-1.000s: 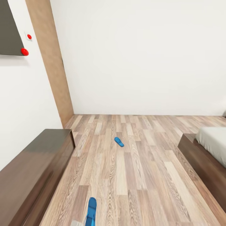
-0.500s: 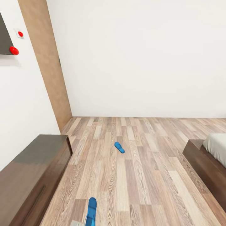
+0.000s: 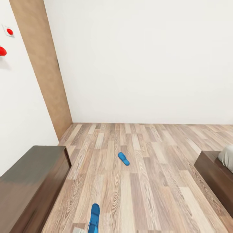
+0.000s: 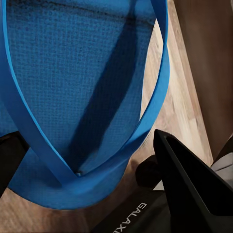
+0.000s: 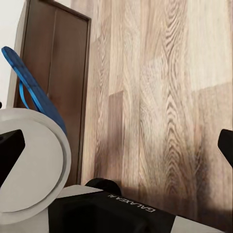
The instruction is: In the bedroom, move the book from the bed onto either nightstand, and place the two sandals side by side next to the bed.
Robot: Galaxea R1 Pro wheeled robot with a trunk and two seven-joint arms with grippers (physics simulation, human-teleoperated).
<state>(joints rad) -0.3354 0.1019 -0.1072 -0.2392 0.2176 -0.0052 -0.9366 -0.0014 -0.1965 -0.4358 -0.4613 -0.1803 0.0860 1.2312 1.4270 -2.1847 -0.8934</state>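
Head view: the left gripper [image 4: 92, 160] grasps one blue sandal [image 3: 94, 218]; the right gripper's jaws [image 5: 116, 145] are spread, empty. Approach the far sandal [image 3: 123, 158] slowly, then lower straight.

Floor: light-brown wood planks [image 5: 160, 87] are running under my camera across most of the picture.
Cabinet: a dark-brown wooden cabinet [image 5: 53, 63] is standing on the planks against a white wall [image 5: 9, 34].
Sandal: a blue sandal [image 5: 31, 90] is showing edge-on in front of the cabinet, its strap looping out.
My tool: two dark fingertips [image 5: 9, 153] are sitting wide apart at opposite edges, nothing between them.
My body: a white round part [image 5: 34, 170] is sitting beside the sandal.
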